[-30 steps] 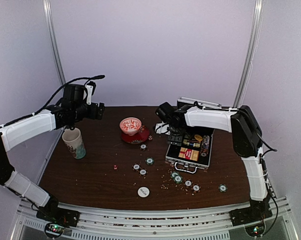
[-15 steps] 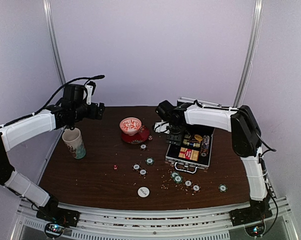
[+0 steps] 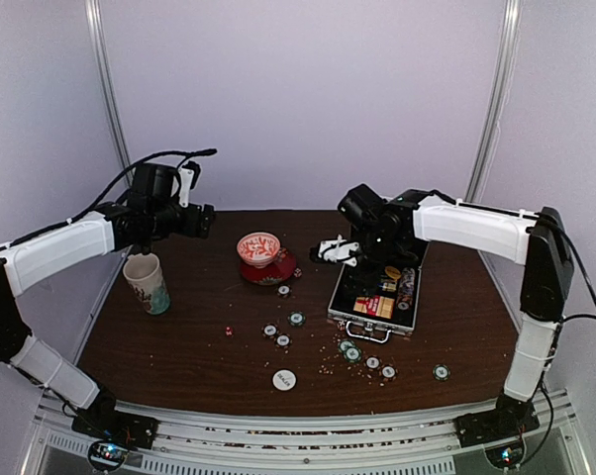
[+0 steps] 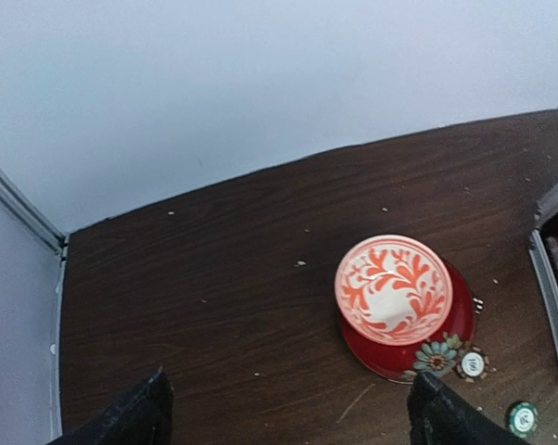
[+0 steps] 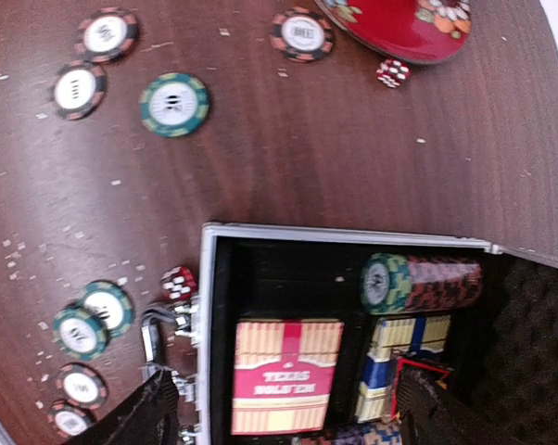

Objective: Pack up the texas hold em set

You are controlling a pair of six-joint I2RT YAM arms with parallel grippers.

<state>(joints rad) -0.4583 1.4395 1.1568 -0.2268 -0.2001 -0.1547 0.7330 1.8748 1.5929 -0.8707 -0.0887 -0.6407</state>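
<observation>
The silver briefcase (image 3: 360, 324) lies open at the table's right, its rim also in the right wrist view (image 5: 208, 306). Inside are the red-yellow card box (image 5: 285, 375) and a row of chips (image 5: 418, 283). Several green/white chips lie loose on the table in front of it (image 3: 296, 319), with the white disc (image 3: 284, 378) nearer the front. One tiny red die (image 5: 178, 281) sits by the case handle, another (image 5: 391, 71) by the saucer. My right gripper (image 5: 293, 422) is open and empty above the case. My left gripper (image 4: 293, 428) is open and empty, high above the back left.
A red-white bowl (image 3: 259, 247) stands on a red saucer (image 3: 271, 272) at the middle back; it also shows in the left wrist view (image 4: 393, 289). A patterned paper cup (image 3: 148, 282) stands at the left. White crumbs lie scattered near the case.
My right arm has swung its elbow out to the right and lifted, drawing the gripper back over the case. My left gripper has shifted slightly right.
</observation>
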